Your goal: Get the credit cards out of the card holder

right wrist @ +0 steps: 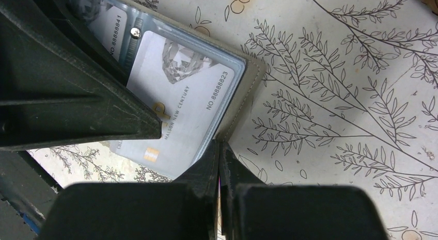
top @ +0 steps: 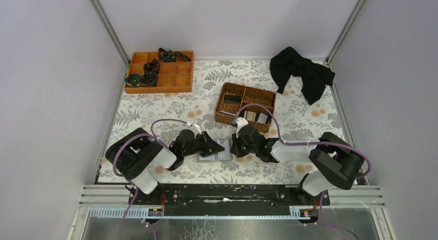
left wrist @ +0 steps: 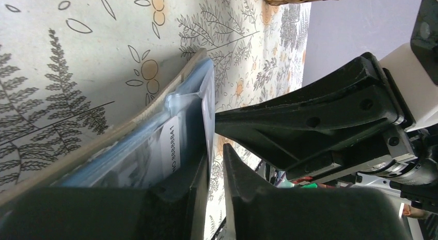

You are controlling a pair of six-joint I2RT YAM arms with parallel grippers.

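Note:
The card holder (top: 213, 157) lies open on the flowered cloth between my two grippers. Its beige rim (right wrist: 249, 82) frames clear blue sleeves with pale grey credit cards (right wrist: 181, 100) inside; a second card (right wrist: 111, 23) sits under the other arm's finger. In the left wrist view the holder (left wrist: 129, 147) is seen edge-on, with a numbered card (left wrist: 173, 142) showing. My left gripper (left wrist: 217, 152) stands narrowly open, a thin sleeve edge lying against one finger with a gap beside it. My right gripper (right wrist: 219, 144) is shut, its tips touching the holder's rim. In the top view the left gripper (top: 222, 147) and right gripper (top: 236, 149) nearly meet.
A brown wicker basket (top: 245, 106) holding several cards stands just behind the grippers. An orange divided tray (top: 160, 70) with black items is at the back left. A black cloth (top: 302, 69) lies at the back right. The right arm's gripper body (left wrist: 320, 121) fills the left wrist view's right side.

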